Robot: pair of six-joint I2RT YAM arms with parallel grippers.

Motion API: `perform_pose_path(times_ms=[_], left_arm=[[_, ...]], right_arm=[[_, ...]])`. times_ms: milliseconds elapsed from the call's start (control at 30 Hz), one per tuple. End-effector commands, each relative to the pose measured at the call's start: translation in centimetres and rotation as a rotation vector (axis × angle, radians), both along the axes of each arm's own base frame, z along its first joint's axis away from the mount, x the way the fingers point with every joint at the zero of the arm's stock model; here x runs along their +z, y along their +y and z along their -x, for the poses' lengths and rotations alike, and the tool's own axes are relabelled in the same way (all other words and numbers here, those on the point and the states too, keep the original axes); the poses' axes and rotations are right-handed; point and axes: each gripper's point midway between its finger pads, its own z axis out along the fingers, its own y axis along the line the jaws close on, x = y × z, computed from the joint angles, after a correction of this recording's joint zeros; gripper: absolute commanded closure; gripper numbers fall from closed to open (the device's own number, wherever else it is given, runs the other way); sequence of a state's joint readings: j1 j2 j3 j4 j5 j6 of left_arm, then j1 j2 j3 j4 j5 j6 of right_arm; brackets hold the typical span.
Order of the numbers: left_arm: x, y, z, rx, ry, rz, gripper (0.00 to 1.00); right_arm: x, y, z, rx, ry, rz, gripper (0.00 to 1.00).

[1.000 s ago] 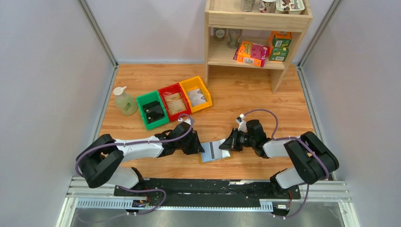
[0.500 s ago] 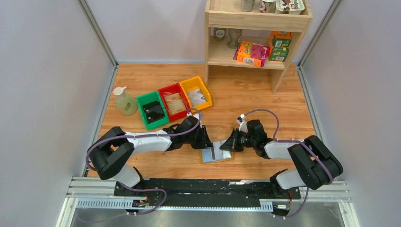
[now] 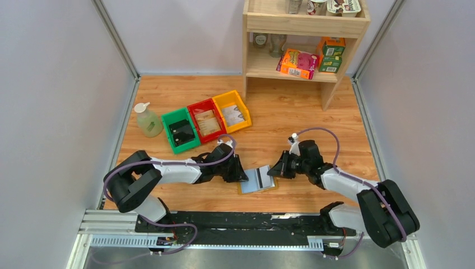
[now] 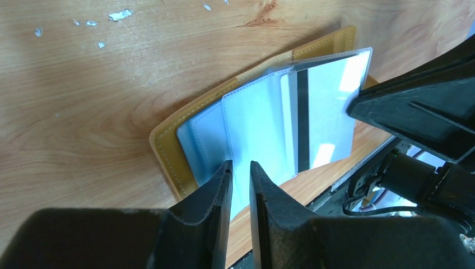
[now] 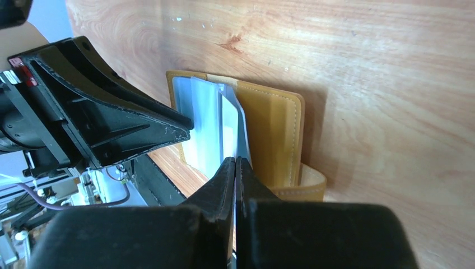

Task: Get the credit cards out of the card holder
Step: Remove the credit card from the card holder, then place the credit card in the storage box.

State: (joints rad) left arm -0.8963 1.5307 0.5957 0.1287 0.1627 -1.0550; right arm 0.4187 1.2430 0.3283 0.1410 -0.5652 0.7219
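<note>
Wooden table (image 3: 313,112) carries it all; card holder (image 3: 253,182) lies open at the near middle, mustard side down so the pockets face up. Left gripper (image 4: 240,168) sits over the pale-blue pocket side, probably to pin it; jaws a slit apart, can't tell if they're pinching a leaf. Right gripper (image 5: 235,162) is clenched on the lifted clear sleeve (image 4: 361,59), peeling it up for access. Striped credit card (image 4: 325,129) is not yet out of that sleeve.
</note>
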Motion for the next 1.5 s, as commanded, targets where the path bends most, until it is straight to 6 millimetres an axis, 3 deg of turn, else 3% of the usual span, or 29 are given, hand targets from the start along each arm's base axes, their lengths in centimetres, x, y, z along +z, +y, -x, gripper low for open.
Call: perform_pose_path(times_ms=[0, 167, 300, 333, 467, 500, 567, 667, 933, 1133, 1300, 1467], left_arm=[[-1.9, 2.2, 0.9, 0.02, 0.022, -0.093, 0.74], [0.1, 2.0, 0.3, 0.023, -0.022, -0.077, 0.71], [2.0, 3.2, -0.6, 0.061, -0.092, -0.107, 0.62], [3.2, 3.1, -0.9, 0.068, -0.117, -0.083, 0.6], [6.2, 3.7, -1.2, 0.101, -0.169, -0.054, 0.39], [6.7, 3.9, -1.1, 0.104, -0.172, -0.05, 0.29], [8.5, 3.9, -1.1, 0.123, -0.18, -0.01, 0.18], [11.0, 3.8, -0.9, 0.162, -0.176, 0.066, 0.1], [15.7, 4.5, -0.8, 0.287, -0.154, 0.217, 0.08], [17.5, 4.7, -1.0, 0.344, -0.144, 0.285, 0.16], [18.3, 4.3, -0.9, 0.349, -0.126, 0.325, 0.17], [18.9, 3.9, -0.7, 0.35, -0.104, 0.376, 0.17]], right_arm=[[1.4, -1.7, -1.0, -0.034, -0.06, 0.091, 1.0], [5.2, -3.1, -1.4, -0.06, -0.174, 0.155, 1.0], [9.4, -3.8, -1.2, -0.068, -0.308, 0.159, 1.0], [10.1, -3.7, -0.9, -0.06, -0.329, 0.157, 1.0], [13.0, -3.2, -0.4, -0.022, -0.482, 0.178, 1.0], [13.6, -2.9, -0.2, -0.006, -0.525, 0.191, 1.0], [14.4, -2.4, 0.0, 0.018, -0.606, 0.247, 1.0], [15.6, -1.8, -0.2, 0.022, -0.743, 0.358, 1.0], [18.3, 1.6, 1.2, 0.099, -1.17, 0.569, 1.0], [19.5, 4.7, 3.3, 0.186, -1.41, 0.677, 1.0], [18.7, 6.5, 4.1, 0.246, -1.473, 0.79, 1.0], [18.4, 7.8, 4.7, 0.266, -1.495, 0.795, 1.0]])
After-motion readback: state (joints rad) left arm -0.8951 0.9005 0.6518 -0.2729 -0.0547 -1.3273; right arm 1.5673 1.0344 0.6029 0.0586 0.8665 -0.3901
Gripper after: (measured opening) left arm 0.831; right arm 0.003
